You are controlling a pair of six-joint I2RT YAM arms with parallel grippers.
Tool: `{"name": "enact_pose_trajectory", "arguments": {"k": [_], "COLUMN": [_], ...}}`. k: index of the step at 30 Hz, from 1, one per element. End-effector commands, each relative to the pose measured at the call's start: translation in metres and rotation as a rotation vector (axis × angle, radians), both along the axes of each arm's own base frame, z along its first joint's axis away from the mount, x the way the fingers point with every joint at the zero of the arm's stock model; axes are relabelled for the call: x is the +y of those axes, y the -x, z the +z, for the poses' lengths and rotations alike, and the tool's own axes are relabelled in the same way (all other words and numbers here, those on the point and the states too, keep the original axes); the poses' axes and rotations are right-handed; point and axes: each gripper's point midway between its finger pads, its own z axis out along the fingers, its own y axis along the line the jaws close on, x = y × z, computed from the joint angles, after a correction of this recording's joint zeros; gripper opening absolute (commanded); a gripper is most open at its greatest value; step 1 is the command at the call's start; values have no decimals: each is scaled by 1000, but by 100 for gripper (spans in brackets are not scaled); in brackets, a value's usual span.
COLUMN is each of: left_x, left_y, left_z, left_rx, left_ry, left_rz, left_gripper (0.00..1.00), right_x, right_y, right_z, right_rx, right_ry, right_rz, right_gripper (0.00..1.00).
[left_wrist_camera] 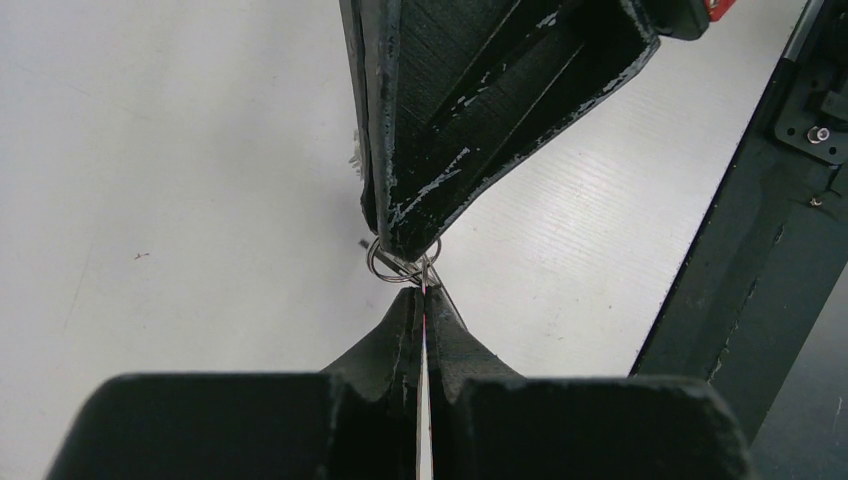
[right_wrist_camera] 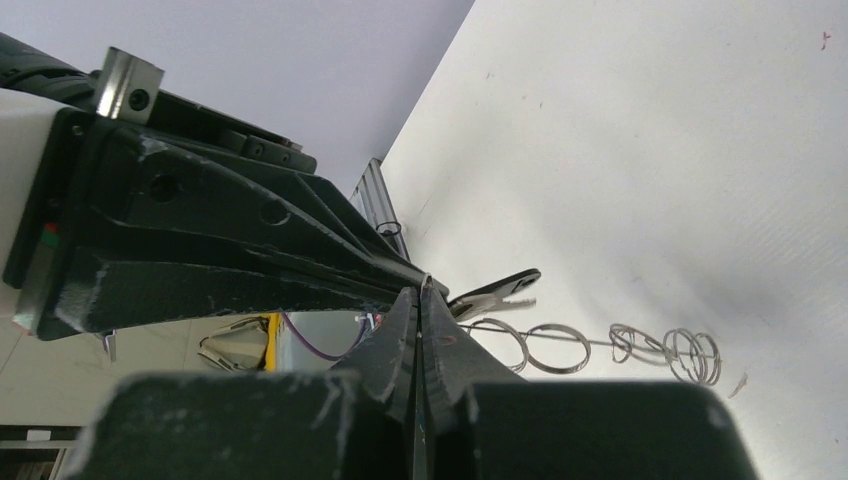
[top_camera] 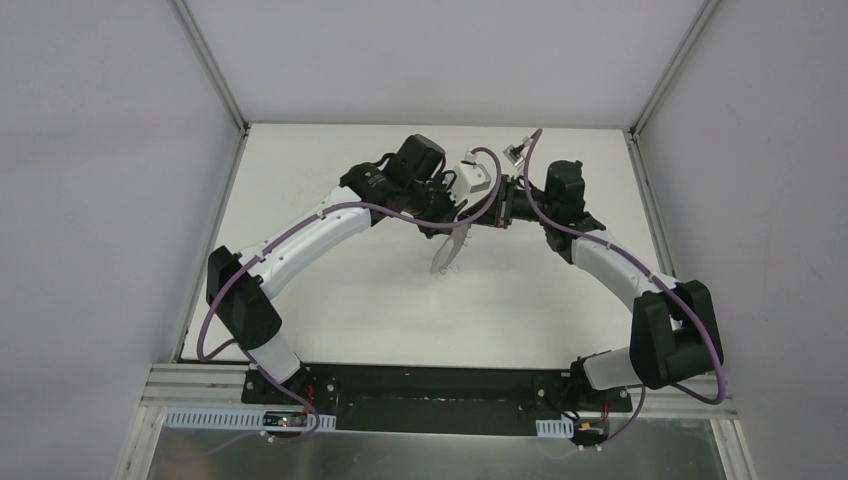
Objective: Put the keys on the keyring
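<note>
Both grippers meet tip to tip above the middle of the white table. The keyring, a thin grey wire loop, hangs below that point. My left gripper is shut with the loop's wire running out of its tips. A small silvery ring sits at the tip of the right gripper's fingers. My right gripper is shut, a bit of wire showing at its tips. Just past them hangs the key, black head and pale blade. The keyring's wire carries several small rings. I cannot tell whether the key is on the loop.
The black base plate lies close on the right in the left wrist view. White walls and metal frame posts enclose the table. An aluminium rail marks the table's edge.
</note>
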Motion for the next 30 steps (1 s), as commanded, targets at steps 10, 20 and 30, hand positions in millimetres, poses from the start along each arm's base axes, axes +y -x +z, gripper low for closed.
{"name": "enact_pose_trajectory", "arguments": {"k": [10, 20, 30], "left_x": [-8, 1, -5], "left_y": [11, 8, 12], "left_z": [16, 18, 24], "left_rx": [13, 8, 19], "left_ry": [45, 51, 76], "left_rz": [-42, -21, -70], "left_gripper": [0, 0, 0], "right_x": [-6, -6, -6], "right_y": [-9, 10, 15], "right_z": [13, 24, 24], "right_rx": [-74, -154, -175], "right_ry": [-30, -69, -68], "right_rz": [-13, 106, 131], "right_gripper": [0, 0, 0]}}
